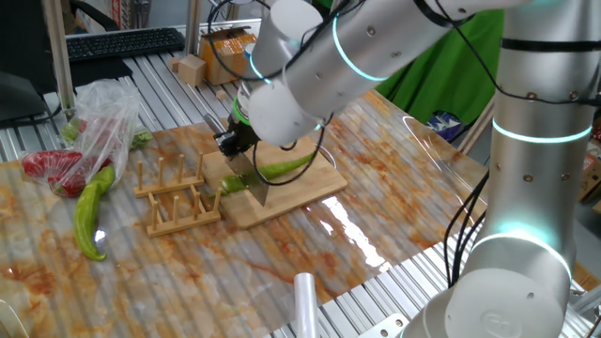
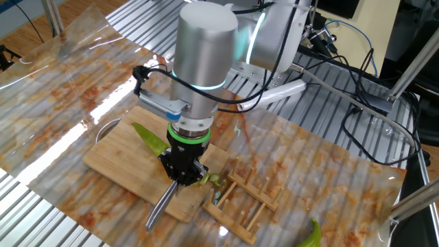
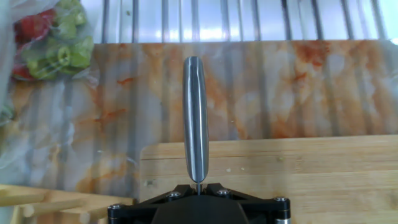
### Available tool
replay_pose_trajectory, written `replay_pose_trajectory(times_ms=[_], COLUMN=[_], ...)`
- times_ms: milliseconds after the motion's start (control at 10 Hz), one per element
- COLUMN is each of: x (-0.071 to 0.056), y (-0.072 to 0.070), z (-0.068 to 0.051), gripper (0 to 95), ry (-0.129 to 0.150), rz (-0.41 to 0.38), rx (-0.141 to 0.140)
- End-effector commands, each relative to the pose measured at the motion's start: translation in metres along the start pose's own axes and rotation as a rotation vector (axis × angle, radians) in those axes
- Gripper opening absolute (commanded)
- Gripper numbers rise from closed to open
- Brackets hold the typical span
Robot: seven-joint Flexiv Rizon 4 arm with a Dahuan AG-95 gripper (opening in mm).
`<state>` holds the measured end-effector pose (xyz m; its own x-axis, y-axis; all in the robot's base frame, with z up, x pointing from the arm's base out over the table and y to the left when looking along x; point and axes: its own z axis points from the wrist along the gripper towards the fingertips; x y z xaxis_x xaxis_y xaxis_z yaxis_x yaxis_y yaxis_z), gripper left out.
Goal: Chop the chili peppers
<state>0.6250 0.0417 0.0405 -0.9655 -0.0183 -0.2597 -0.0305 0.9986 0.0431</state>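
Observation:
A slim dark-green chili pepper [image 1: 285, 169] lies on the bamboo cutting board [image 1: 315, 185]. A short cut chunk [image 1: 231, 185] lies at its left end. In the other fixed view the chili [image 2: 150, 138] lies on the board [image 2: 116, 151], with cut chunks [image 2: 215, 180] by the board's right end. My gripper [image 1: 239, 141] is shut on a knife. Its blade [image 1: 257, 191] stands down on the board between chili and chunk. The steel handle [image 2: 158, 206] sticks out past the gripper [image 2: 182, 171]. In the hand view the handle [image 3: 195, 118] runs straight ahead from the gripper [image 3: 198, 185]; the chili is hidden there.
A wooden rack [image 1: 177, 199] stands just left of the board. A pale yellow-green pepper [image 1: 91, 212] and a plastic bag with red peppers [image 1: 58, 170] lie further left. A white cylinder [image 1: 305, 302] stands at the front. A keyboard [image 1: 117, 43] and wooden blocks [image 1: 190, 68] lie behind.

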Motion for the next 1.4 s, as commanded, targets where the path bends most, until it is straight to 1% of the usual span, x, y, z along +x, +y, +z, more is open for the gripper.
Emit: replay_pose_trajectory(times_ms=[100, 300, 400, 600, 800, 900, 1000, 1100, 1200, 1400], x=[0.001, -0.003, -0.003, -0.003, -0.004, -0.006, -0.006, -0.006, -0.006, -0.009], y=[-0.003, -0.002, -0.002, -0.003, -0.003, -0.004, -0.004, -0.004, -0.004, -0.006], z=[0.004, -0.011, -0.011, -0.011, -0.015, -0.017, -0.019, -0.023, -0.029, -0.036], gripper=[0.0, 0.0, 0.0, 0.0, 0.0, 0.0, 0.0, 0.0, 0.0, 0.0], ry=[0.0, 0.017, 0.016, 0.019, 0.027, 0.032, 0.029, 0.027, 0.032, 0.043], rz=[-0.004, -0.007, -0.012, -0.007, -0.005, -0.002, 0.007, 0.02, 0.035, 0.042], rx=[0.023, 0.008, 0.022, 0.019, 0.017, 0.019, 0.025, 0.026, 0.022, 0.025])
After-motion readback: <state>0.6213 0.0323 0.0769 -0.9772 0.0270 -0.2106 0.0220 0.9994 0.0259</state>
